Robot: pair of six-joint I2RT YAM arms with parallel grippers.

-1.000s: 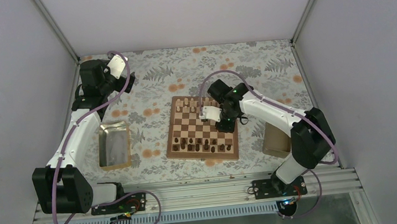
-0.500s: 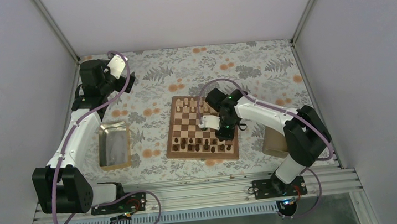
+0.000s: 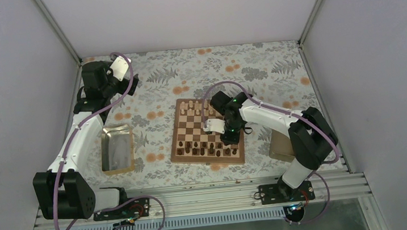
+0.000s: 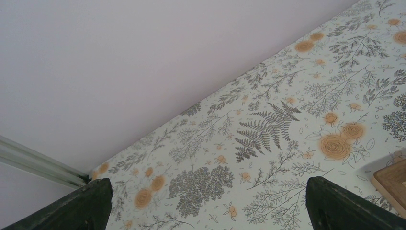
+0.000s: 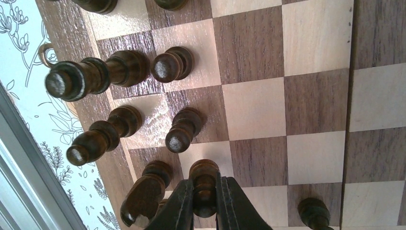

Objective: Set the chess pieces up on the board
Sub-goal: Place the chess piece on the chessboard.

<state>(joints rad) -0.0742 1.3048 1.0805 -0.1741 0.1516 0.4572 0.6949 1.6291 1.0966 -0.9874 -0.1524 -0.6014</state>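
Observation:
The chessboard (image 3: 197, 128) lies mid-table, pale pieces (image 3: 190, 105) on its far rows and dark pieces (image 3: 202, 149) on its near rows. My right gripper (image 3: 227, 136) is low over the board's near right part. In the right wrist view it (image 5: 205, 203) is shut on a dark brown pawn (image 5: 204, 179) whose base sits at a square's edge. Other dark pieces stand close by: a bishop-like piece (image 5: 143, 194) to its left, a pawn (image 5: 181, 132) and another pawn (image 5: 313, 212). My left gripper (image 3: 122, 69) is raised at the far left, open and empty (image 4: 206, 201).
A metal tray (image 3: 117, 149) lies left of the board. A brown box (image 3: 282, 144) sits right of the board under my right arm. The floral cloth (image 4: 268, 129) covers the table. Enclosure walls stand close on the left, right and back.
My right gripper has moved from the board's far-right middle toward its near rows and lowered, carrying the dark pawn. The left arm has not moved.

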